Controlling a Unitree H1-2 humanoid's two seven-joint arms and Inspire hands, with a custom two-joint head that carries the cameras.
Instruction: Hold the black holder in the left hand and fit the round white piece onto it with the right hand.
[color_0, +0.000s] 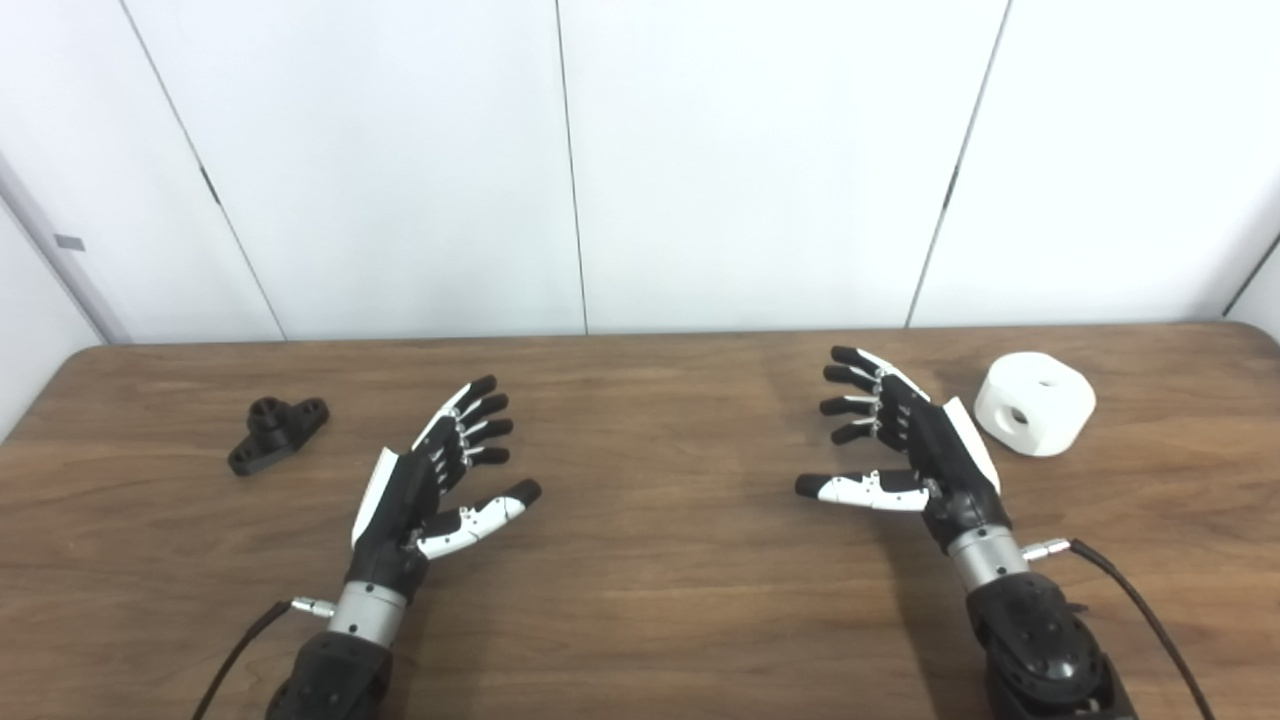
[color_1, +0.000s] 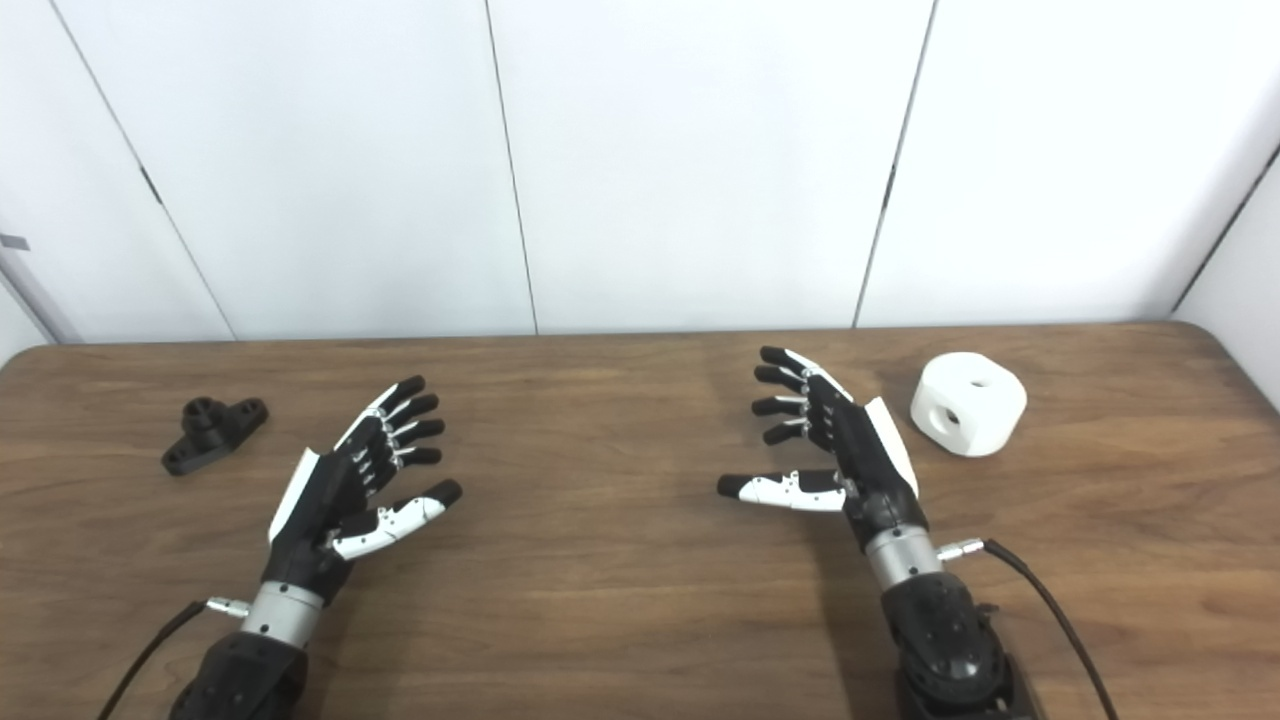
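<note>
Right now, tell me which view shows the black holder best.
The left eye view: the holder lies well inside the frame on the table, with its raised hub and both end holes visible. The right eye view shows the same holder nearer the left edge, equally unobstructed.

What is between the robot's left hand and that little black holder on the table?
Nothing: only bare wooden table separates the open left hand from the black holder, as both eye views show.
</note>
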